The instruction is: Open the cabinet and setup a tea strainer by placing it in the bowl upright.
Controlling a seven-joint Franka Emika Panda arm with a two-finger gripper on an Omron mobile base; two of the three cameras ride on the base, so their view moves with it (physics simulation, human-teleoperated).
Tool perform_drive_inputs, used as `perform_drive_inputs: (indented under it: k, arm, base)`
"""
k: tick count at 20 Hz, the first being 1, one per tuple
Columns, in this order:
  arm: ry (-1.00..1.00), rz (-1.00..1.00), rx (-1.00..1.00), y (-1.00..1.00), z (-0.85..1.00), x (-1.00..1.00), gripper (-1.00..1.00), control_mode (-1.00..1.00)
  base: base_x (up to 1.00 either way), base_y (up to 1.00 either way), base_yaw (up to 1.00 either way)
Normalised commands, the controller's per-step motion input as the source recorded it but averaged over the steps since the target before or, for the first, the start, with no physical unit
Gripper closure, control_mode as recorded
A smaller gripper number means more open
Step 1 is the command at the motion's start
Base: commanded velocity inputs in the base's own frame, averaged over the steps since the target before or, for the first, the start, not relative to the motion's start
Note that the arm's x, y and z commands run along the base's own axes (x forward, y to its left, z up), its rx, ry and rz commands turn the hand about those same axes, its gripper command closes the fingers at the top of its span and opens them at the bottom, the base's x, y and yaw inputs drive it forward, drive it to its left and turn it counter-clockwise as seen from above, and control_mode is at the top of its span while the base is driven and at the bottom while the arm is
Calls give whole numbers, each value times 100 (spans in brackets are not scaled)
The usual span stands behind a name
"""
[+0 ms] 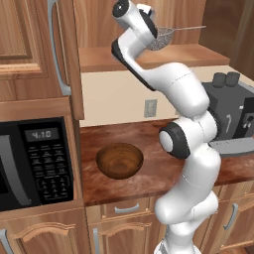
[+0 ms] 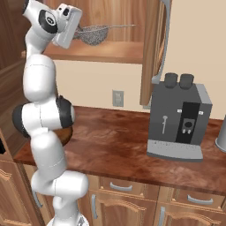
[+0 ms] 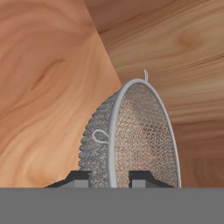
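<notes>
The cabinet (image 1: 64, 54) stands open, so the first step is done. Up at its shelf, the gripper (image 3: 109, 177) pinches the rim of the tea strainer (image 3: 131, 135), which seems lifted just clear of the shelf (image 2: 101, 52), though the arm partly blocks that. The bowl (image 1: 119, 160) waits near the counter's (image 2: 123, 141) front edge, left of the arm. Carrying the strainer down and setting it upright remains.

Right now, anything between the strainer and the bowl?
Nothing visible on the counter. The gripper is shut on the tea strainer inside the open cabinet; the bowl sits below, the arm's own links hanging nearby.
</notes>
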Motion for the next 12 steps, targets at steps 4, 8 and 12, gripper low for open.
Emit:
perform_drive_inputs:
  k: [4, 8, 12]
  arm:
    - [-12, 0, 0, 0, -4, -61, 100, -100]
    - [-3, 0, 0, 9, 0, -90, 100, -100]
    - [-8, 0, 0, 23, 0, -100, 100, -100]
  base:
    - [0, 0, 0]
    - [0, 0, 0]
    - [0, 0, 0]
